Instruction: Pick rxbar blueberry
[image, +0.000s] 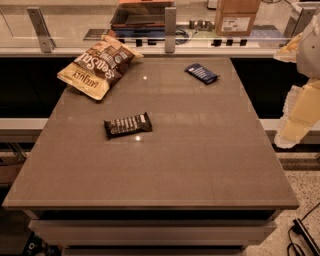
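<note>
So the big tan and brown snack bag (97, 66) is sitting at the far-left corner of the grey-brown table (200, 165), poking a bit over the edge. A dark brown-black bar (128, 125) is lying near the middle. Further right, toward the back edge, the rxbar blueberry (202, 73) is lying flat at an angle: small, dark navy wrapper, pale lettering. The gripper (297, 117) is hanging off the table's right side, well apart from the bar. It's fully open and isn't holding anything.
</note>
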